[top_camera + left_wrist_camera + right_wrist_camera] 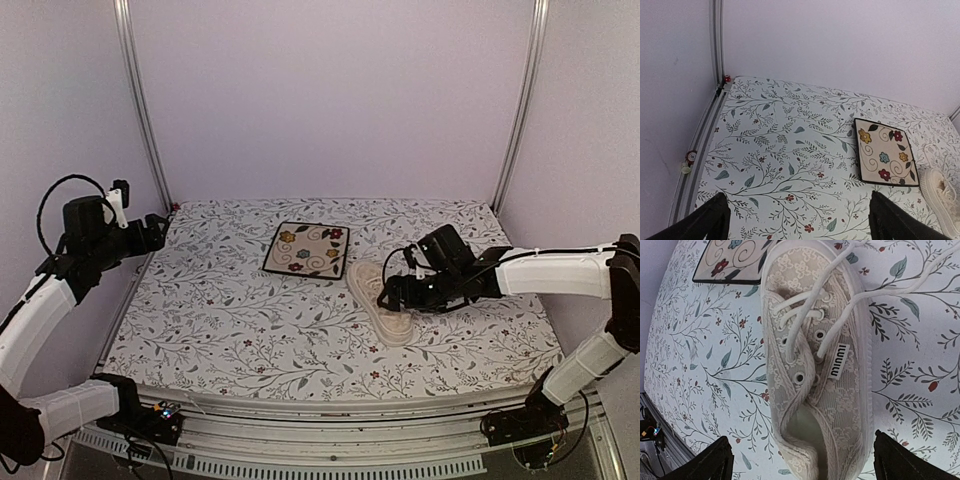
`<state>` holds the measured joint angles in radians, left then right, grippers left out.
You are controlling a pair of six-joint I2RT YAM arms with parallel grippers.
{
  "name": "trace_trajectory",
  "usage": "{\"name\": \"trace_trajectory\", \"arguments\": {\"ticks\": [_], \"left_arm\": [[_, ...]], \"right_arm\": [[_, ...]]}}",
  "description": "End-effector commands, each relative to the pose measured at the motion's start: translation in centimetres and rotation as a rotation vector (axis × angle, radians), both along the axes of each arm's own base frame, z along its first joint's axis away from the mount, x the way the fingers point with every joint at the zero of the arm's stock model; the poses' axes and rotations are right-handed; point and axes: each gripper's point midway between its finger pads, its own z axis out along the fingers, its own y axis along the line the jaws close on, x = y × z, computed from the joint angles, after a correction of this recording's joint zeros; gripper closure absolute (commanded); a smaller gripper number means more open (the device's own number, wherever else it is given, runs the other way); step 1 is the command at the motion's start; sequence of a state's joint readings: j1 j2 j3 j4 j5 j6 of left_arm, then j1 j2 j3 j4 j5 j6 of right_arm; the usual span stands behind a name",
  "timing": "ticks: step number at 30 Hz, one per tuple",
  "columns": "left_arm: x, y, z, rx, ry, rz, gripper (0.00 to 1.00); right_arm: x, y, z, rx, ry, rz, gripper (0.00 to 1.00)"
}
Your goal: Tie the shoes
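The cream sneaker (387,308) lies on the patterned table just right of the floral plate, its toe toward the plate. In the right wrist view the sneaker (815,365) fills the middle. Its laces (900,287) are untied and trail loose over the table to the upper right. My right gripper (802,465) is open and empty, its two dark fingers (710,465) standing wide apart either side of the heel; it also shows in the top view (392,296). My left gripper (797,222) is open and empty, held high at the table's left side (160,232). The sneaker's end shows in the left wrist view (942,195).
The square floral plate (307,249) with a dark rim lies at the back middle and shows in the left wrist view (885,152). Metal frame posts (140,100) and pale walls enclose the table. The front edge (330,400) is near the arm bases.
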<state>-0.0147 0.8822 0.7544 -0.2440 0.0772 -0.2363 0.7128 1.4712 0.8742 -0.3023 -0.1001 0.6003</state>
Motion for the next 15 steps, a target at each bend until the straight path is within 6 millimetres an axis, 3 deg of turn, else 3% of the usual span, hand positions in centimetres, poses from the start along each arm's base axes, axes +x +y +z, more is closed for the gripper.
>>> {"name": "trace_trajectory", "arguments": {"ticks": [1,6,8,11,15], "left_arm": [[-0.1,-0.5,1.0,-0.012,-0.035,-0.029,0.03],[0.0,-1.5,1.0,-0.020,-0.039,-0.078,0.03],[0.0,-1.6,1.0,-0.022,-0.033,-0.079,0.03],[0.2,-1.2,1.0,-0.022,-0.022,-0.045,0.03],[0.5,-1.7,0.5,-0.041,-0.005,-0.048,0.03]], "right_arm": [[0.7,2.3,-0.9,0.015,-0.030,0.095,0.02],[-2.2,6.8,-1.3,0.002,-0.031,0.248,0.02],[-3.1,7.7,-1.3,0.009,-0.026,0.265,0.02],[-3.0,7.0,-0.9,-0.005,-0.033,0.213,0.02],[-1.6,4.6,1.5,-0.058,-0.096,0.116,0.01]]}}
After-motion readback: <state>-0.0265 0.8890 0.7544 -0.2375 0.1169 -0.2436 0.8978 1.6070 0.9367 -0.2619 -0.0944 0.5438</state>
